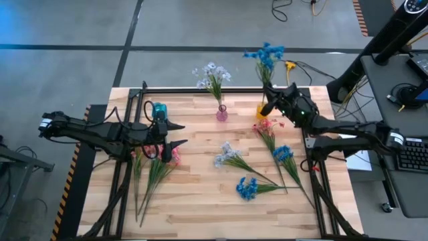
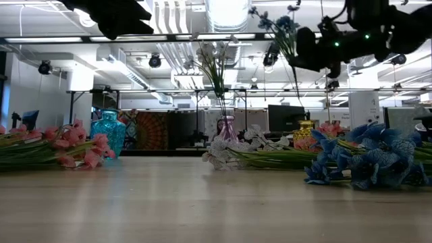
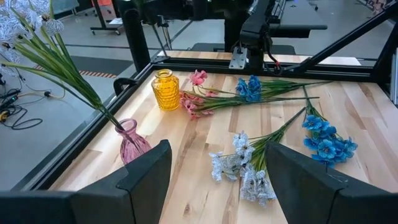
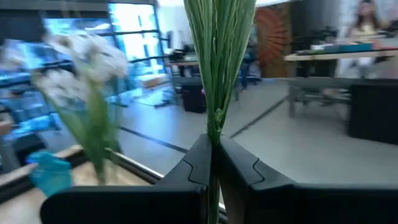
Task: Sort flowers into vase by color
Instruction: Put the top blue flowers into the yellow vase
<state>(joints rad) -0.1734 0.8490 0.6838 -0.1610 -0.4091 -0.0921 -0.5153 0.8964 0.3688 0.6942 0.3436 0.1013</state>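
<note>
Right pincer (image 1: 269,102) is clamped on the green stems of a blue spray (image 1: 265,55), held upright over the yellow vase (image 1: 261,110) at the far edge of the surface, toward the right corner. In the right wrist view the fingers (image 4: 189,163) are seen pressed together on the bundled stems (image 4: 217,56). Whether the stem ends are already inside the vase mouth cannot be told.

To do this step well, the stems should be kept vertical and centred over the narrow mouth, lowered slowly, and released only once the spray is carried by the vase. The vase looks light, so a sideways push is judged likely to tip it.

The right arm is reached in from the right edge, its wrist bent toward the far edge. Left pincer (image 1: 176,134) is held wide and empty above the left half of the surface, near the teal vase (image 1: 159,111) and the pink sprays (image 1: 155,167).

A white spray (image 1: 213,75) is stood in the pink vase (image 1: 221,114). Left lying on the surface are one white spray (image 1: 227,156), pink sprays (image 1: 266,127) and two blue sprays (image 1: 249,187).
</note>
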